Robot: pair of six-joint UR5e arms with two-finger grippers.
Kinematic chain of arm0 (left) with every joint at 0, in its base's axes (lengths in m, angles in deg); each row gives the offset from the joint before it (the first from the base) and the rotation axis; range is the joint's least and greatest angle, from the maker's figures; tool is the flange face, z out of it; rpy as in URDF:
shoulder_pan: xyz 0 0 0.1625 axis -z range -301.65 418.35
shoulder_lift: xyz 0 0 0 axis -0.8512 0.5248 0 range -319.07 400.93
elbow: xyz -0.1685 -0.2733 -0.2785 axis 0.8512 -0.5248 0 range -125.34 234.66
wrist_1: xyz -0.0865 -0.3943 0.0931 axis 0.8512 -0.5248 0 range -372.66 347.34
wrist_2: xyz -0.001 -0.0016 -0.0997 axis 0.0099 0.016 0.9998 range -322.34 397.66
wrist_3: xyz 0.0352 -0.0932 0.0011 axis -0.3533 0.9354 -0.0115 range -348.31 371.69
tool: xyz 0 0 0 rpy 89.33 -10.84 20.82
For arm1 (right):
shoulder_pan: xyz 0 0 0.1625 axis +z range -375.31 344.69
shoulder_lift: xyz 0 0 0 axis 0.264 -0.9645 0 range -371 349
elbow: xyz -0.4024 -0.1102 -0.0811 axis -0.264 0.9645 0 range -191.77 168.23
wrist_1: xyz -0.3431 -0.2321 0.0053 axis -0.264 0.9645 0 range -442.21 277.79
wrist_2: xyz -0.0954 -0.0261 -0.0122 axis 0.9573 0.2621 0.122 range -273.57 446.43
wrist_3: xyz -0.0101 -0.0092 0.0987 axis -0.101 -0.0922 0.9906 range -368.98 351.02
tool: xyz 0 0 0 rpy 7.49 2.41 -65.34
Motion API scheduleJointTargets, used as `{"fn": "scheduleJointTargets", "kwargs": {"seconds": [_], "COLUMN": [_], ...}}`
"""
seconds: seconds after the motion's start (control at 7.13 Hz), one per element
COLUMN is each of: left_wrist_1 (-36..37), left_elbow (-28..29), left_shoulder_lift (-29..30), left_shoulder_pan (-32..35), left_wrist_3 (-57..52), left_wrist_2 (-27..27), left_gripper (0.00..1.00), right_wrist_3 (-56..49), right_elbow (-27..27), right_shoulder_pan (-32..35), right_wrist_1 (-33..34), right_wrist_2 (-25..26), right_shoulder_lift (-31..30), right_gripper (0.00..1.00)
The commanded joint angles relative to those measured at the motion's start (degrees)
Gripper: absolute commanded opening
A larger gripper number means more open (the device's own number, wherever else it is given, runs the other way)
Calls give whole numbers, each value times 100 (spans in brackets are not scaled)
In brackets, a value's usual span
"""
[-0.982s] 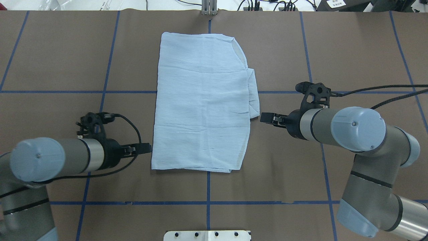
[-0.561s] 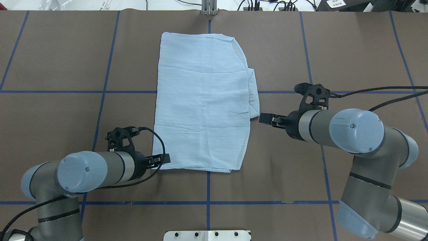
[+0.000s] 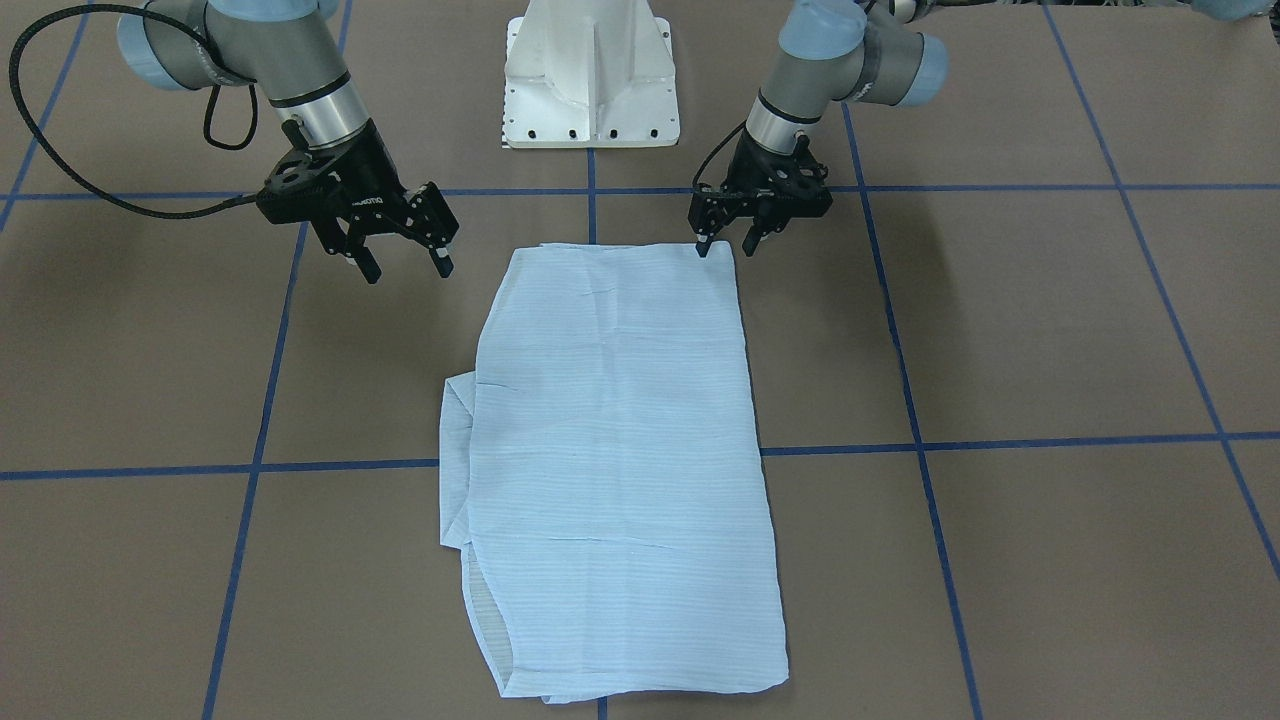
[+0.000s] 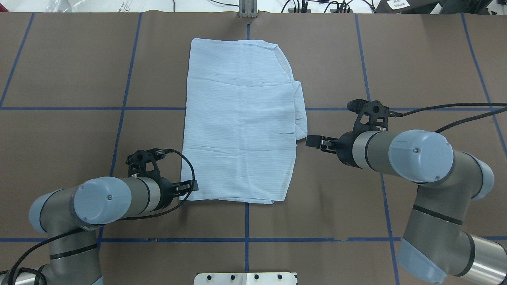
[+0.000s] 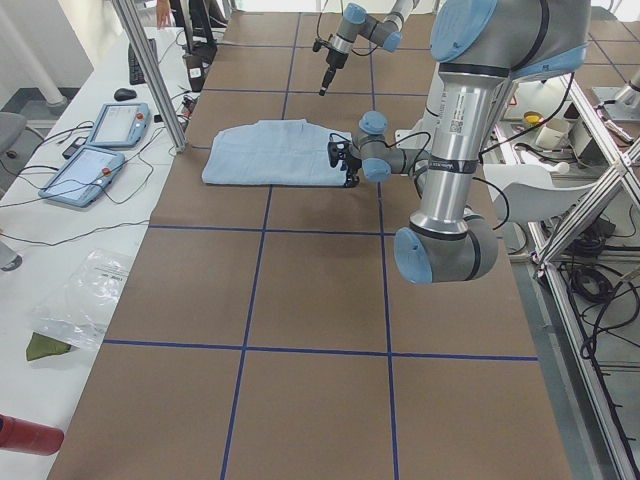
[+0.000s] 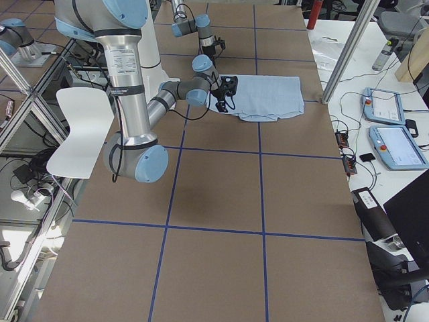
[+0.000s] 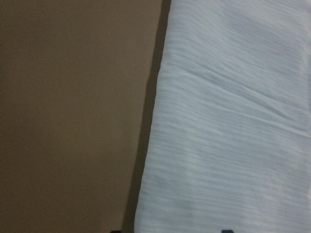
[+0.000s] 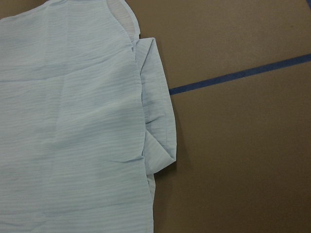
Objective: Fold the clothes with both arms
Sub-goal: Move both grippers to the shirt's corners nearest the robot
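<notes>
Shirt [image 4: 241, 126] lay flat on the table [image 4: 59, 138], part-folded; left gripper [image 3: 725, 247] stood open astride its hem corner; right gripper [image 3: 405, 265], open too, hovered just off its opposite edge; both should pinch every layer, I judged.

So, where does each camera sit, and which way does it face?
Front-facing: across the table, facing the robot, downward; shirt, left gripper, right gripper, base.
Overhead: behind the robot, looking forward-down; left arm, right arm flank shirt.
Exterior left: table end; left arm near.
Exterior right: opposite end; right arm near.
Left wrist: close on the shirt's edge; no body clear.
Right wrist: shirt's side, blue tape; no body.
Shared: all show the shirt.
</notes>
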Motion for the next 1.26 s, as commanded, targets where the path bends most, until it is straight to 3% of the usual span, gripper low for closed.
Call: {"fn": "scheduleJointTargets", "kwargs": {"seconds": [0.0,0.42,0.56,0.84,0.98,1.12], "left_wrist_1": [-8,-8,-8,-8,-8,-8], "left_elbow": [130,183,183,175,166,157], "left_shoulder_lift": [77,166,175,175,175,166], "left_shoulder_pan": [-14,-23,-31,-66,-58,-58], "left_wrist_3": [11,20,20,20,20,20], "left_wrist_2": [7,7,7,-2,-2,-2], "left_gripper": [74,55,37,26,9,0], "right_wrist_3": [0,0,0,9,70,471], "right_elbow": [7,7,7,-2,-2,7], "right_shoulder_pan": [-14,-31,-31,-162,-250,-356], "right_wrist_1": [1,1,-8,1,18,71], "right_wrist_2": [0,0,9,174,289,316], "right_shoulder_lift": [-8,-9,-9,-17,0,35], "right_gripper": [100,100,100,100,100,98]}}
